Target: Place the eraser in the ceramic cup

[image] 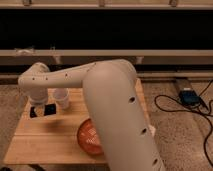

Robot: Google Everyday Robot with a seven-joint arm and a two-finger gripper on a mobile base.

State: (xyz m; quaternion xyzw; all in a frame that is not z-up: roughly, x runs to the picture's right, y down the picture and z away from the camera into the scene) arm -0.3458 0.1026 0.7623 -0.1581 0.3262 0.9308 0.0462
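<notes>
My gripper [42, 110] hangs from the white arm over the left part of the wooden table [30, 145]. It is just left of and slightly in front of the small white ceramic cup [61, 98], which stands upright. Dark shapes sit at the gripper's tip. I cannot tell the black eraser apart from them, and no eraser lies loose on the table. The cup's inside is partly visible from this angle.
A wide orange-red bowl [89, 137] sits on the table at the middle front, partly hidden by my arm [115, 100]. The arm covers the table's right half. A dark box with cables [189, 96] lies on the floor to the right. A dark wall with rails runs behind.
</notes>
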